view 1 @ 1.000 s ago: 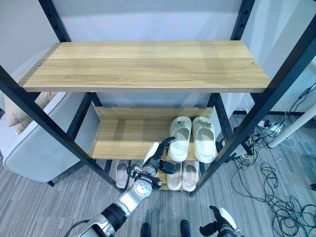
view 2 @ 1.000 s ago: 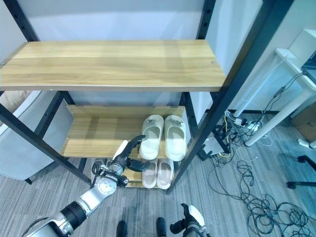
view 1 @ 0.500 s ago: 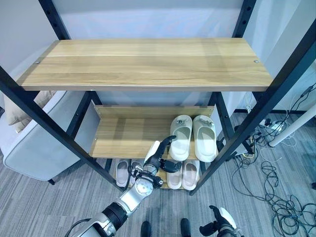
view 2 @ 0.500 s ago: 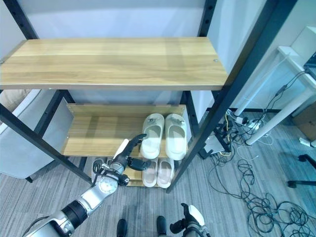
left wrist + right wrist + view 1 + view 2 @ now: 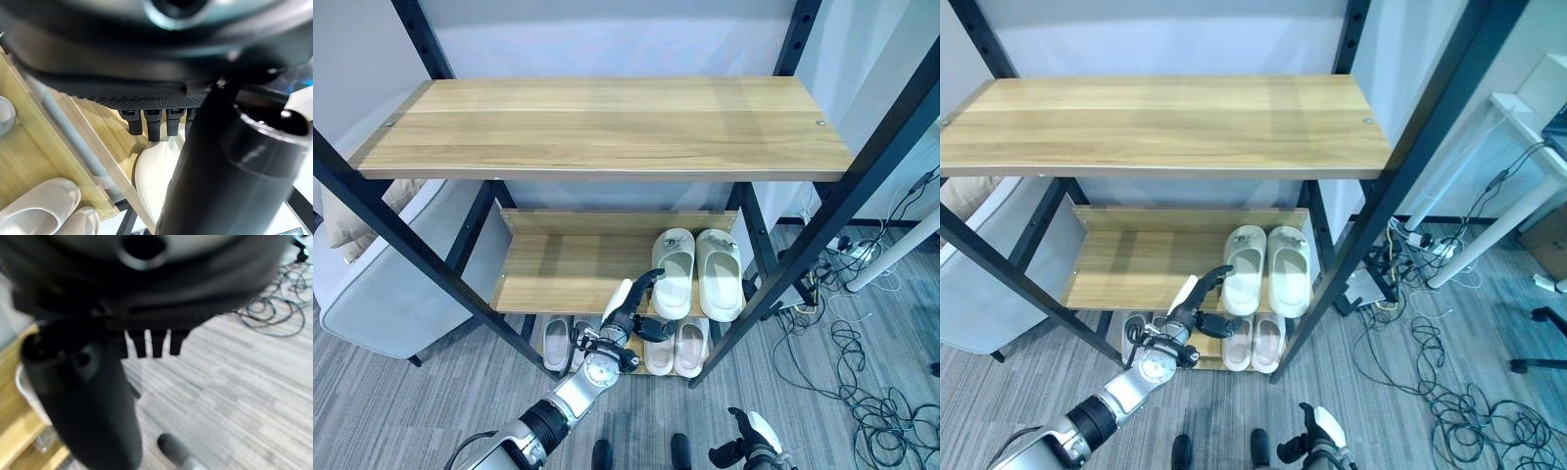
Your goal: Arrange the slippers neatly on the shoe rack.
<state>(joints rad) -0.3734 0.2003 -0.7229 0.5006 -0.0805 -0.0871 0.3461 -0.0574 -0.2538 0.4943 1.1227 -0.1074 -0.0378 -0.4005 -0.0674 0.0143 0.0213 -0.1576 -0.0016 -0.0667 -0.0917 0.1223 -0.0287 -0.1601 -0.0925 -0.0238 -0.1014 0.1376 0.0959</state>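
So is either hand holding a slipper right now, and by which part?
No. The left hand hangs open beside the heel of the white slipper on the middle shelf, gripping nothing. The right hand hangs low, also empty.

a shoe rack of black metal posts carries three wooden shelves, standing on grey striped carpet. on the middle shelf a pair of cream slippers lies side by side at the right end, toes toward the back. on the bottom shelf a second cream pair sits below them, with a greyish pair further left.
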